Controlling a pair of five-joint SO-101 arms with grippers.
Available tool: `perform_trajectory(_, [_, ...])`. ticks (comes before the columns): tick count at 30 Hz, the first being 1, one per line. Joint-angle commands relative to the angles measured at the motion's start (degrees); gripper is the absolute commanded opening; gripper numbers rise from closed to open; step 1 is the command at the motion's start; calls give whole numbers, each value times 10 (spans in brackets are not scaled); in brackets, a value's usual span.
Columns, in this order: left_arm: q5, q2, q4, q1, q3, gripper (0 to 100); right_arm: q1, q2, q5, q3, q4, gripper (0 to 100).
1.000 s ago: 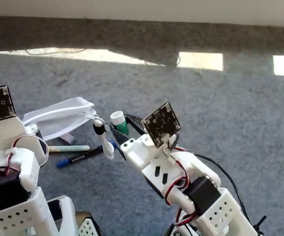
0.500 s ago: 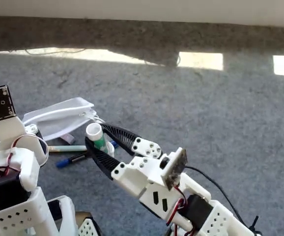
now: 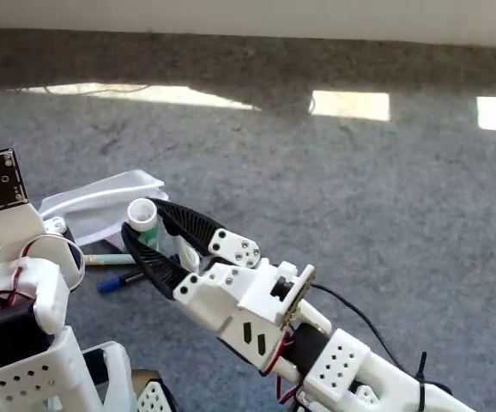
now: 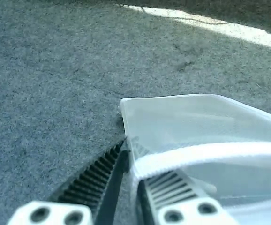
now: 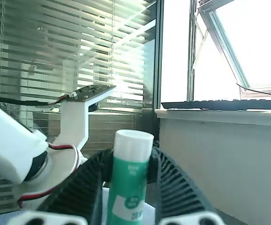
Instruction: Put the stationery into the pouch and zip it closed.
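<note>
A white mesh pouch (image 3: 102, 199) lies on the grey carpet, and in the left wrist view my left gripper (image 4: 131, 174) is shut on the white edge band of the pouch (image 4: 196, 123). My right gripper (image 3: 148, 220) is shut on a glue stick (image 3: 142, 216) with a white cap and green body, held upright in the air right beside the pouch's near side. In the right wrist view the glue stick (image 5: 128, 183) stands between the black fingers (image 5: 86, 187). A pale pen (image 3: 111, 258) and a blue-and-black pen (image 3: 119, 280) lie on the carpet beneath the right gripper.
My left arm (image 3: 21, 283) stands at the near left, its body close to the pens. The grey carpet (image 3: 385, 197) stretches open to the right and back, with bright sun patches (image 3: 351, 105) along the far edge.
My right arm has swung left and rolled over, carrying the glue stick from right of the pouch's zip end to over its near side. The left arm has kept still.
</note>
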Motion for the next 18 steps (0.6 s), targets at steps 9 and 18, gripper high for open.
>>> perform_trajectory(9, [4, -6, -18, 13, -1, 10, -3, 236, -3, -108, -212, 5])
perform_trajectory(18, [5, -6, -18, 13, -1, 9, 5, 364, -3, -134, -315, 5])
